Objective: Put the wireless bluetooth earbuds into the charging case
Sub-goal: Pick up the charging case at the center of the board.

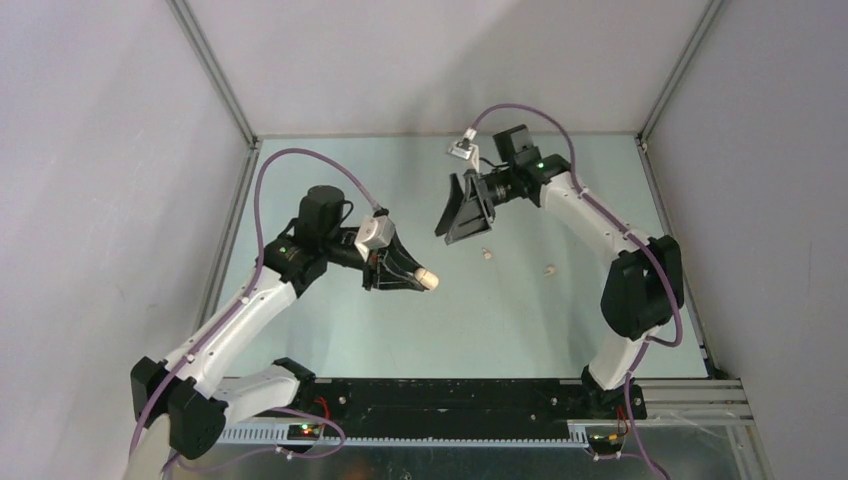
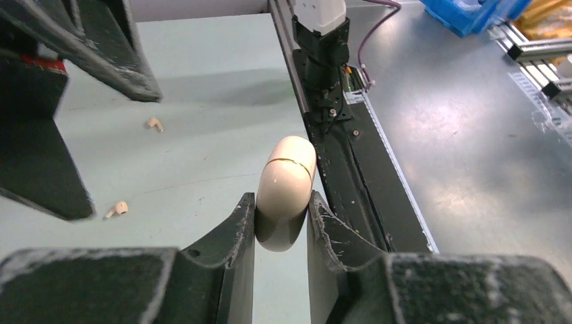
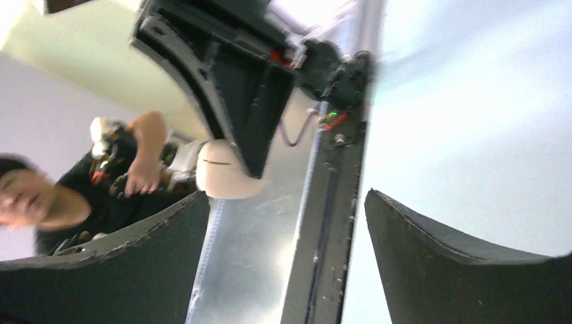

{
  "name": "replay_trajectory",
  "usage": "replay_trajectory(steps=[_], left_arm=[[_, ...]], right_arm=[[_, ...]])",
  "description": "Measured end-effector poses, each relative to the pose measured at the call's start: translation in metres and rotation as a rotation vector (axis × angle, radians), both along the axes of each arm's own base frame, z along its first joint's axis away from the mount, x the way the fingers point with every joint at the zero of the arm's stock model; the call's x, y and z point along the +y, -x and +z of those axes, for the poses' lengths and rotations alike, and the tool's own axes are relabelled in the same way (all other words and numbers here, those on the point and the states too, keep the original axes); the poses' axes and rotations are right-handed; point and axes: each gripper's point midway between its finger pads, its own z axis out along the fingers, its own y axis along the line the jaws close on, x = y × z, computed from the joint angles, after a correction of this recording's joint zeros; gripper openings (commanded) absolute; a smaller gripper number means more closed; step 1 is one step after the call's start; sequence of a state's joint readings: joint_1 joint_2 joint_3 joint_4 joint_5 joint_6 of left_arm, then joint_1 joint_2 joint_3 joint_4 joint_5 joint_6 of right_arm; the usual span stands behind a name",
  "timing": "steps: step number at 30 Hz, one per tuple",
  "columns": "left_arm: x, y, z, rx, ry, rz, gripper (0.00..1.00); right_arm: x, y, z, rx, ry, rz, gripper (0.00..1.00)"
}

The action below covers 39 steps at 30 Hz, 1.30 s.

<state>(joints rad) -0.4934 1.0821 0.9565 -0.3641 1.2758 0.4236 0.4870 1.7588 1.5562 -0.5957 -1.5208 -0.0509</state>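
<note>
My left gripper point(image 1: 405, 275) is shut on an off-white, pill-shaped charging case point(image 1: 427, 279) and holds it above the table. In the left wrist view the case point(image 2: 287, 189) sits clamped between the fingers of the left gripper point(image 2: 282, 202), its lid seam shut. Two off-white earbuds lie on the table point(image 1: 487, 254) point(image 1: 549, 269); they also show in the left wrist view point(image 2: 154, 123) point(image 2: 119, 208). My right gripper point(image 1: 462, 212) is open and empty, raised just beyond the case. The right wrist view shows its gripper point(image 3: 287, 196) open, facing the case point(image 3: 226, 177). No black earbuds are in view.
The pale green table point(image 1: 330, 180) is bounded by metal frame rails and grey walls. A black base rail point(image 1: 450, 395) runs along the near edge. A person point(image 3: 40, 202) shows in the background of the right wrist view.
</note>
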Motion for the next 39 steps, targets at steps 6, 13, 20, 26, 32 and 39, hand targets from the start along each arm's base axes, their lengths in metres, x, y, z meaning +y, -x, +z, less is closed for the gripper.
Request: replay_trajectory(steps=[6, 13, 20, 26, 32, 39], left_arm=[[-0.003, -0.019, -0.005, 0.012, -0.022, 0.104, 0.0], [-0.001, -0.055, -0.023, -0.022, -0.085, 0.307, 0.0], [0.005, -0.074, -0.044, -0.038, -0.149, 0.426, 0.0], [0.005, -0.076, -0.049, -0.058, -0.163, 0.435, 0.0], [0.002, -0.073, -0.05, -0.075, -0.163, 0.418, 0.0], [0.0, -0.069, -0.052, -0.09, -0.168, 0.399, 0.0]], right_arm=[[-0.025, -0.04, -0.016, -0.24, 0.171, -0.221, 0.89], [-0.038, 0.002, -0.027, -0.704, 0.362, -0.314, 0.86], [-0.025, 0.03, -0.015, -0.974, 0.292, -0.351, 0.77], [-0.006, 0.011, -0.028, -1.001, 0.299, -0.371, 0.74], [0.007, 0.009, -0.037, -1.001, 0.285, -0.34, 0.65], [0.015, 0.015, -0.044, -1.0, 0.262, -0.28, 0.49]])
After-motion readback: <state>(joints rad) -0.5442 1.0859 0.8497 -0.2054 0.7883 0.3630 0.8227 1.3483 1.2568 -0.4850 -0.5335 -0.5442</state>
